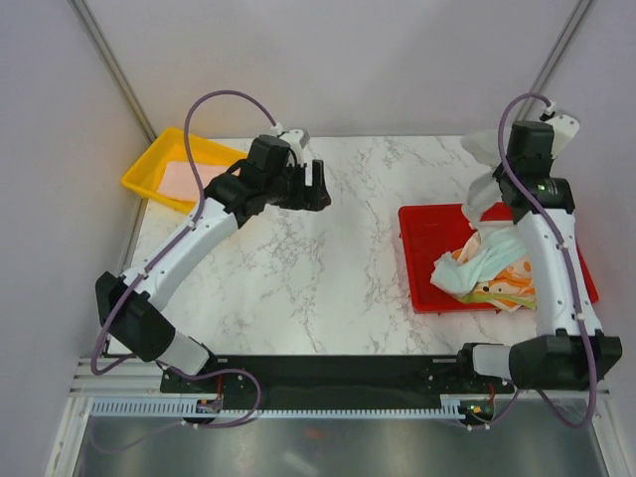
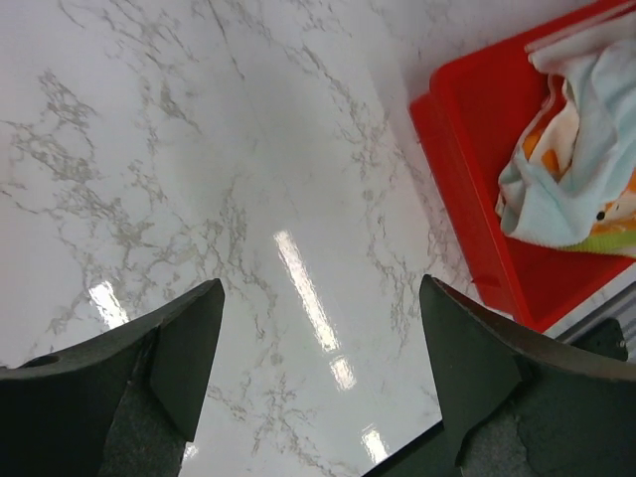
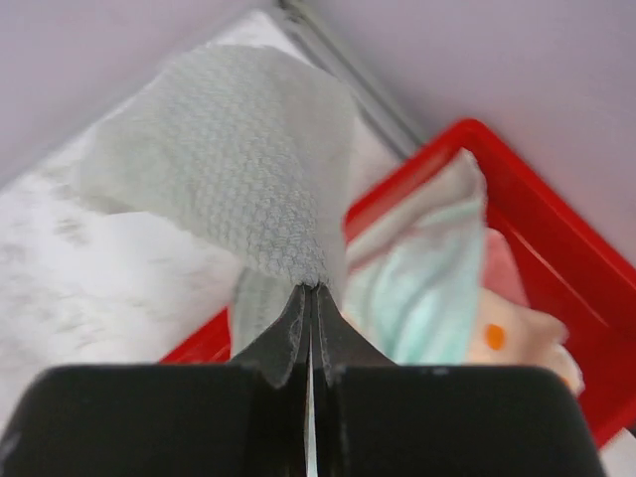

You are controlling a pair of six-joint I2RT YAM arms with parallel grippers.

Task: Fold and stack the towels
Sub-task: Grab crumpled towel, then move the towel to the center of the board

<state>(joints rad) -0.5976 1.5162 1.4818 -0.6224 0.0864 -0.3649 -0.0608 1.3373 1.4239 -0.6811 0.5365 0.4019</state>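
Grey towel (image 1: 485, 159) hangs raised at right arm (image 1: 545, 224) above red tray (image 1: 425, 234) holding towel heap (image 1: 485, 273); left arm (image 1: 199, 234) over bench (image 1: 348, 278); pink towel (image 1: 181, 179) in yellow tray (image 1: 139, 181).

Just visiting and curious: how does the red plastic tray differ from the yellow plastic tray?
The red plastic tray holds a crumpled heap of towels, mint green and cream with orange; the yellow plastic tray holds one pale pink towel lying flat. The red tray sits on the right, the yellow one in the far left corner, turned askew. Both are shallow, rectangular and rest on the marble table.
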